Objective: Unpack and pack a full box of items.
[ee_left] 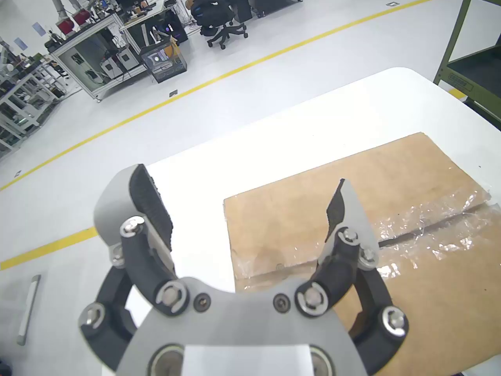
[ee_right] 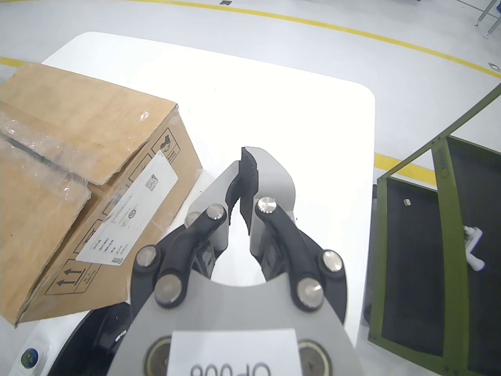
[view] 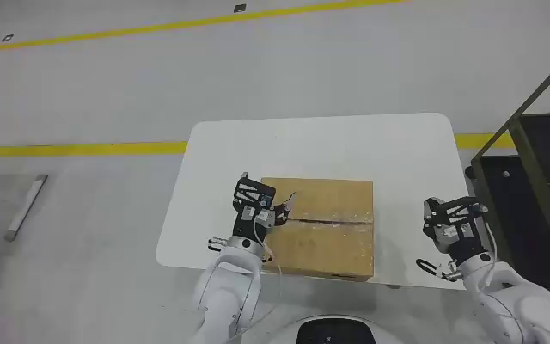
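A brown cardboard box [view: 331,225] sits closed on the white table [view: 344,146], its top flaps [ee_left: 352,193] joined by torn clear tape [ee_left: 426,221] along the middle seam. My left gripper [view: 277,205] hovers open over the box's left edge, one finger over the box top, the other over the table [ee_left: 250,131]. My right gripper [view: 453,215] hangs shut, holding nothing, to the right of the box [ee_right: 78,150] just inside the table's right edge. The box's right side carries a white label [ee_right: 129,213].
A green metal cart [view: 516,172] stands just right of the table, close to my right arm; a small white part [ee_right: 473,248] lies on its shelf. A grey bar [view: 24,206] lies on the floor at far left. The far half of the table is bare.
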Motion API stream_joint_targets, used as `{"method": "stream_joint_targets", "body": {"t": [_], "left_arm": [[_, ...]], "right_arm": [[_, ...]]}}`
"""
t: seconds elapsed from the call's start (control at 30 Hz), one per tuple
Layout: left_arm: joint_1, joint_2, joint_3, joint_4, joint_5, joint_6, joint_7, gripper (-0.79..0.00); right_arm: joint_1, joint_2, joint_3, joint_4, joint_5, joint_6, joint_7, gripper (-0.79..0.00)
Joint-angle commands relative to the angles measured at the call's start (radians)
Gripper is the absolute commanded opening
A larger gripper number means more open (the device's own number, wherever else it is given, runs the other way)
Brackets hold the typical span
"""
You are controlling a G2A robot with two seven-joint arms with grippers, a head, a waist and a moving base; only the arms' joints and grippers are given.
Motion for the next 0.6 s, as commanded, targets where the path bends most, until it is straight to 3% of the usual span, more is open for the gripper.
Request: {"method": "stream_joint_targets", "body": {"t": [0.0,0.3,0.57], "left_arm": [[0.0,0.0,-0.001,0.0,0.0,0.0,0.001,0.0],[0.002,0.0,0.003,0.002,-0.01,0.001,0.011,0.0],[-0.102,-0.016,0.153,0.085,-0.081,-0.094,0.01,0.0]], "right_arm": [[0.0,0.0,0.003,-0.004,-0.004,-0.004,-0.001,-0.785],[-0.026,-0.005,0.02,-0.006,-0.005,-0.011,-0.014,-0.785],[-0.058,-0.01,0.052,-0.001,0.007,0.005,-0.03,-0.785]]}}
